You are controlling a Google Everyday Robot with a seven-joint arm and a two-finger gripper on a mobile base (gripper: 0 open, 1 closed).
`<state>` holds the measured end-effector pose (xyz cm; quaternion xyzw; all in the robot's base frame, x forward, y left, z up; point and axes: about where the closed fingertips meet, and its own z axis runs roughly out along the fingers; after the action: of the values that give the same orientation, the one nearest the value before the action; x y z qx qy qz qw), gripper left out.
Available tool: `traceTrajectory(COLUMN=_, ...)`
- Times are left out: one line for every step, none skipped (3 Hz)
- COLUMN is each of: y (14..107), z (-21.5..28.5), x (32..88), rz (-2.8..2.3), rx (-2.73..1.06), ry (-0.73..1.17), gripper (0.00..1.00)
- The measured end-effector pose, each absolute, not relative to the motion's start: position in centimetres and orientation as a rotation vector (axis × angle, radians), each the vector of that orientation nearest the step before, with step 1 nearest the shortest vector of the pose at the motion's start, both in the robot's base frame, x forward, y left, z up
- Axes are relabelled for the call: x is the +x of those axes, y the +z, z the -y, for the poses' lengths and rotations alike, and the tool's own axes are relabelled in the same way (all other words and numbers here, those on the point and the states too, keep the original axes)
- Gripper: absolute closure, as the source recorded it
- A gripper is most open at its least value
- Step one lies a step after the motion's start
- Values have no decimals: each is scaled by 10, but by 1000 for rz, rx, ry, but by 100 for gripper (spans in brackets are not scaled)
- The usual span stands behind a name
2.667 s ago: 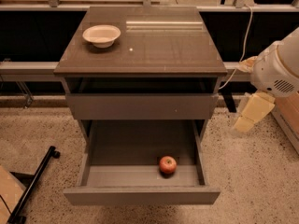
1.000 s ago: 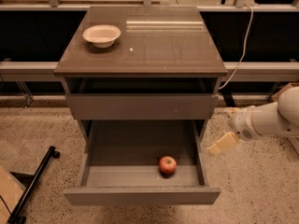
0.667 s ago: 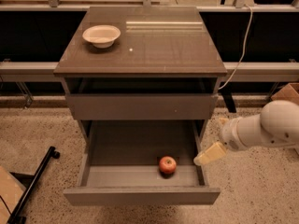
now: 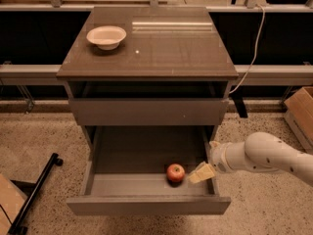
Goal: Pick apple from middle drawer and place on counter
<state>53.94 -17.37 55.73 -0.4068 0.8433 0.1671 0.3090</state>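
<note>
The small red apple point(image 4: 175, 172) lies in the pulled-out middle drawer point(image 4: 146, 205), near its front right. My gripper point(image 4: 201, 173) reaches in from the right over the drawer's right side. Its cream tip is just right of the apple, close to it or barely touching. The white arm point(image 4: 264, 155) extends off to the right. The dark glossy counter point(image 4: 161, 48) tops the cabinet above.
A white bowl point(image 4: 106, 36) sits on the counter's back left. The top-tier drawer point(image 4: 146, 111) is shut above the open one. A black bar point(image 4: 32, 195) lies on the floor at left, and a cardboard box point(image 4: 301, 111) stands at right.
My gripper has come down from beside the cabinet's right side and moved left into the open drawer, ending next to the apple. The apple has not moved.
</note>
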Motion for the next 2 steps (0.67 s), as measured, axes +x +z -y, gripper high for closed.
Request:
traceTrajectory(y=503, z=158, x=548, rz=-2251, rx=-1017, ry=517, gripper=0)
traceTrajectory(y=451, z=134, x=558, rz=-2273, rx=-955, ry=608, gripper=0)
